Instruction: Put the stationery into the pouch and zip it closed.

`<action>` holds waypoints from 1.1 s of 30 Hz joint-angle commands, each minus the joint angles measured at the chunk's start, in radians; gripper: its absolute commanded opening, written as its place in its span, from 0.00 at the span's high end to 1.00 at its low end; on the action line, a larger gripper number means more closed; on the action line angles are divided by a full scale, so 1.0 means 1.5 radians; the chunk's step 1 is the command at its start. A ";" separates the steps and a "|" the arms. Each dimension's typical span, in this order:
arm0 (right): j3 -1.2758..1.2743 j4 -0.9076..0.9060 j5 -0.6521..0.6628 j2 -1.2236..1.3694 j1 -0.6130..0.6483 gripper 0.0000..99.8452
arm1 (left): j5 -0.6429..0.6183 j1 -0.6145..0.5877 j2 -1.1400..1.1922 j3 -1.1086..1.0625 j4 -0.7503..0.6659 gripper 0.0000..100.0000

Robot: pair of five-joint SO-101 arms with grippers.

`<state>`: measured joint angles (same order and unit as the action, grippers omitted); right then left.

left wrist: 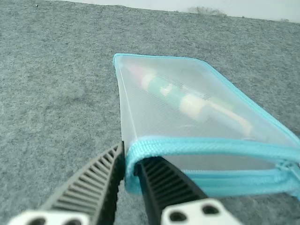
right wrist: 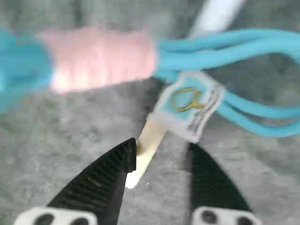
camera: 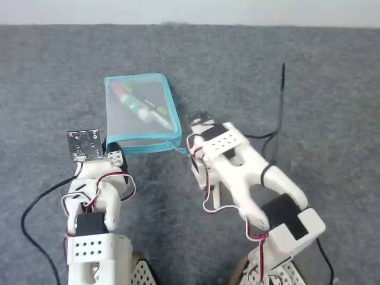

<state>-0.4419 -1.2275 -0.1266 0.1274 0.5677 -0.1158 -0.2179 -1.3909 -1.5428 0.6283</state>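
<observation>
Both set for packing: my L gripper point(left wrist: 130, 160) pinches pouch point(left wrist: 197, 146) corner, R gripper point(right wrist: 161, 147) gapes round pale stick on table; next squeeze, lift.

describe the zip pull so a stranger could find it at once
On the grey table lies a teal mesh pouch holding pens. At its corner by the right gripper sits the zip pull: a teal cord loop with a pink sleeve and a small pale label, the cord teal like the pouch's edging.

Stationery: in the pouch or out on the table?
Both. One pale stick is out on the table by the right gripper; the other pieces lie inside the pouch, behind its translucent wall, within its teal border, in the high and left wrist views.
</observation>
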 commanded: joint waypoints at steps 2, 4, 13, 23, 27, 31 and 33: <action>0.029 0.002 0.087 -0.008 -0.049 0.99 | -0.010 -0.004 -0.009 0.043 -0.025 0.99; 0.031 -0.015 0.120 -0.011 -0.081 0.99 | -0.010 -0.004 -0.009 0.043 -0.024 0.99; 0.028 -0.024 0.142 -0.173 -0.295 0.99 | -0.010 -0.003 -0.008 0.042 -0.025 0.99; -0.003 -0.032 0.160 -0.189 -0.230 0.99 | -0.010 -0.003 -0.008 0.041 -0.025 0.99; -0.016 -0.031 0.159 -0.232 -0.140 0.99 | -0.010 -0.003 -0.008 0.041 -0.026 0.99; -0.015 -0.033 0.166 -0.244 -0.074 0.99 | -0.010 -0.003 -0.008 0.041 -0.026 0.99; -0.019 -0.033 0.166 -0.237 -0.065 0.98 | -0.010 -0.003 -0.008 0.041 -0.026 0.99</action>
<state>-0.4741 -1.2674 0.1020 -0.1780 0.4419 -0.1158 -0.2179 -1.3909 -1.5428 0.6283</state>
